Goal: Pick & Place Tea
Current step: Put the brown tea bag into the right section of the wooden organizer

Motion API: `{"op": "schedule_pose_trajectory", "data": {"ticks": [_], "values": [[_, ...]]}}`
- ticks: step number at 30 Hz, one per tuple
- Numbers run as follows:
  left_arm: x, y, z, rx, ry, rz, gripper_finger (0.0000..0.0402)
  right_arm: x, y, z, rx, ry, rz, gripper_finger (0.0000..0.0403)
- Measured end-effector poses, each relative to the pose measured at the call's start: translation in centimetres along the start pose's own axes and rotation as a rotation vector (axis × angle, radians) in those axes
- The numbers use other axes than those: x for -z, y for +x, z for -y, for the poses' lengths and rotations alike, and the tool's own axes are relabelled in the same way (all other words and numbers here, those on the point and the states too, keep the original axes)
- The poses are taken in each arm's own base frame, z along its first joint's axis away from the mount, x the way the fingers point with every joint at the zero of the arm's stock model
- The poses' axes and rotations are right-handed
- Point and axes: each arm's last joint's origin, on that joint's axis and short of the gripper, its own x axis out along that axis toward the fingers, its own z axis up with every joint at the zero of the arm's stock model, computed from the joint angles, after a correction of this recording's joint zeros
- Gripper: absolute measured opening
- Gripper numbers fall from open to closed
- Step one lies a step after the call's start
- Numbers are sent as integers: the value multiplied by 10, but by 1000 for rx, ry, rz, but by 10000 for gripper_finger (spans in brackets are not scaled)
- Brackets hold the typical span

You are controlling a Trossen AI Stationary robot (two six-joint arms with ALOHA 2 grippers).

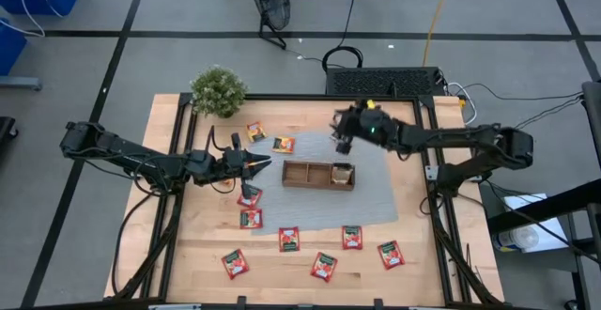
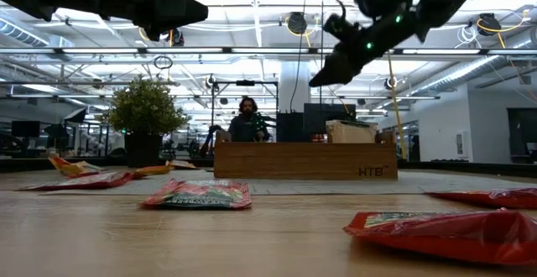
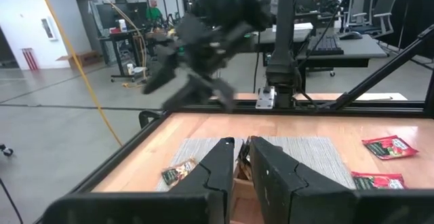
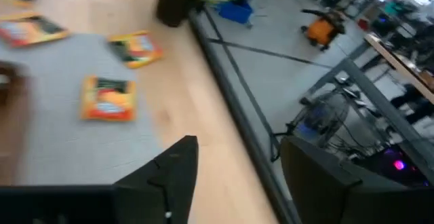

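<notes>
Holding several sachets, wooden tray's right compartment, others empty.

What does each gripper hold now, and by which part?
The right gripper is open and holds nothing. The left gripper is nearly closed; whether it holds anything cannot be told.

High view straight down over whole table; low view at tabletop level facing room; 2 wrist views close, forward; all share wooden tray.
</notes>
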Motion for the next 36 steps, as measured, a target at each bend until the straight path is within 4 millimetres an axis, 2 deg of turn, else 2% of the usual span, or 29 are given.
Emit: {"op": "schedule_pose_trajectory", "data": {"ticks": [5, 8, 14, 21, 31, 36], "values": [[0, 0, 0, 0, 0, 1, 58, 30, 20, 39, -47, 160, -87, 210], [0, 0, 0, 0, 0, 0, 58, 53, 33, 44, -115, 235, -267, 210], [0, 0, 0, 0, 0, 0, 58, 72, 55, 16, -229, 227, -454, 224], [0, 0, 0, 0, 0, 0, 58, 78, 59, -11, -308, 214, -575, 241], [0, 0, 0, 0, 0, 0, 58, 96, 70, -16, -297, 204, -659, 239], [0, 0, 0, 0, 0, 0, 58, 95, 68, -16, -301, 203, -663, 197]]}}
